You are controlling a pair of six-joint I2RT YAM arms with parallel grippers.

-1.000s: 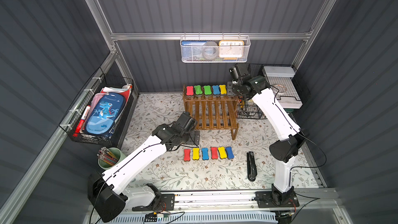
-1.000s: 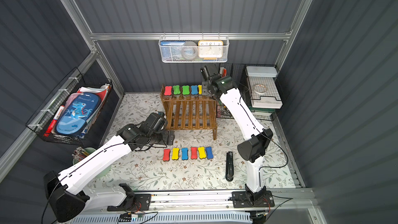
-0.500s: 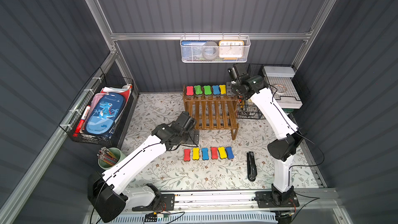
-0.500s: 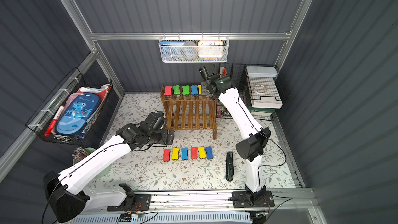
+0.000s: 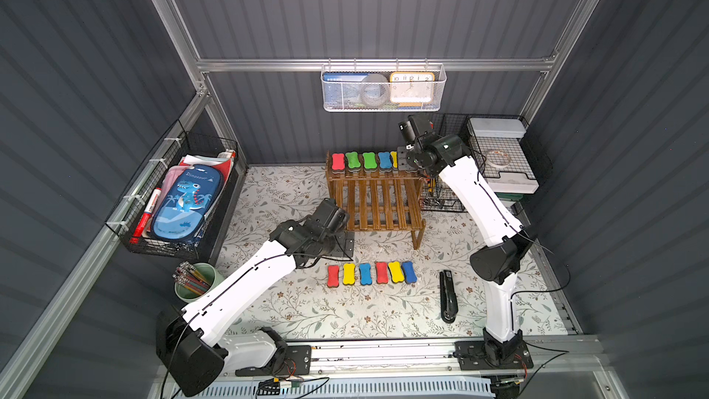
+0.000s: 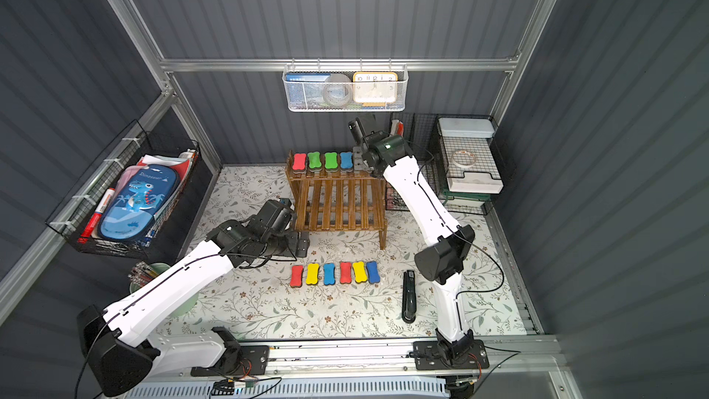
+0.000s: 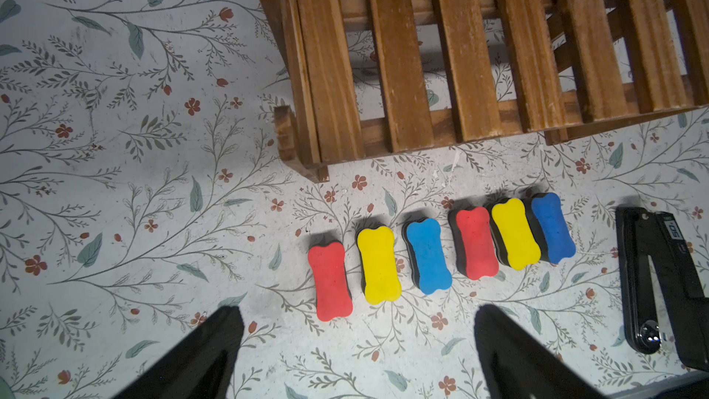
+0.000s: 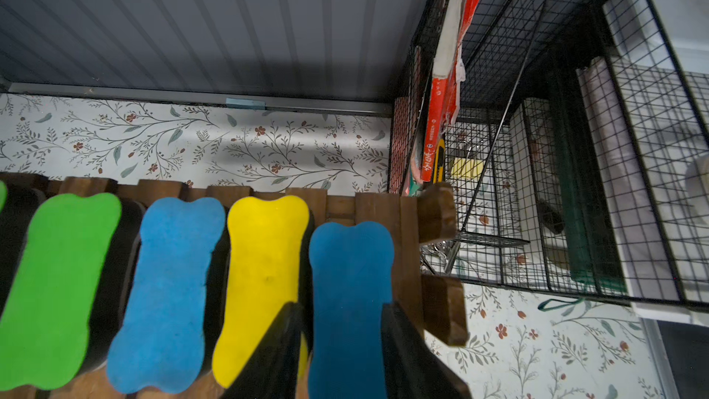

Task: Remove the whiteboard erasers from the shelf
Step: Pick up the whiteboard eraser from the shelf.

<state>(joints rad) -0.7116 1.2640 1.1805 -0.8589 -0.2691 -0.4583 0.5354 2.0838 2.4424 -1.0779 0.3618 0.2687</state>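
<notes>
Right pincer [image 8: 339, 307] grips end eraser [image 8: 351, 262] on shelf [image 8: 406, 232]; left pincer [image 7: 356, 312] spread.

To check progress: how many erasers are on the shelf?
6, in a row on the top tier of the shelf: red, green, another green, blue, yellow, and a dark blue eraser in the right gripper. None seems hidden.

shelf [image 7: 391, 51]: brown slats | erasers on shelf [image 5: 369, 160]: red, green, green, blue, yellow | end eraser [image 8: 348, 285]: seemingly darker blue | erasers on mat [image 5: 364, 273]: red, yellow, blue, red, yellow, blue | mat [image 7: 115, 147]: white, grey-green sprigs, red blossoms | stapler [image 5: 448, 297]: black
</notes>
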